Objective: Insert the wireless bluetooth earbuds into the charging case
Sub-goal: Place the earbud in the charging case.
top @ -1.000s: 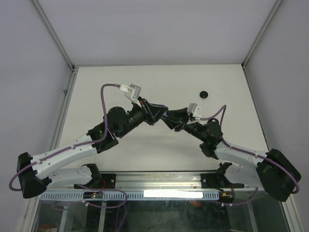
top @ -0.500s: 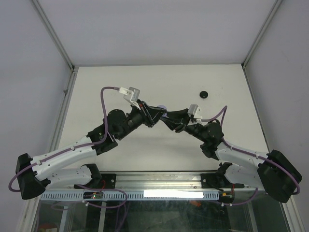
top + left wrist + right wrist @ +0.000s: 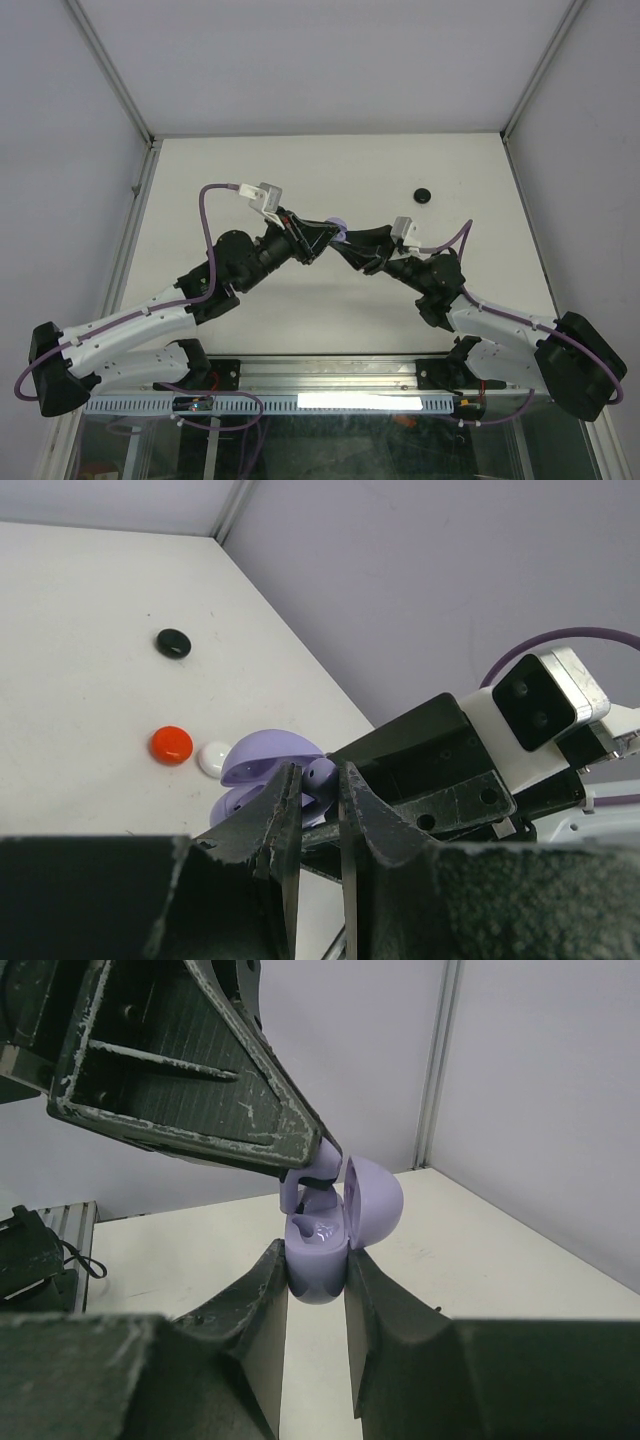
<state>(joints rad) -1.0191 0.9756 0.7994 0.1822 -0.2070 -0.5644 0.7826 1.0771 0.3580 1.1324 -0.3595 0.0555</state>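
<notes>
lilac earbud (image 3: pixel 302 1184) sits pinched in my left claw (image 3: pixel 318 775), just over the open lilac case (image 3: pixel 318 1265) that my right claw (image 3: pixel 315 1260) clamps. tilted, it could jam at the mouth or slip from my pinch and drop.

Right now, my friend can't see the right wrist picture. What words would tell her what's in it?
The right gripper clamps a lilac charging case, lid open, above the white table. From above, the left gripper pinches a lilac earbud at its mouth.
</notes>
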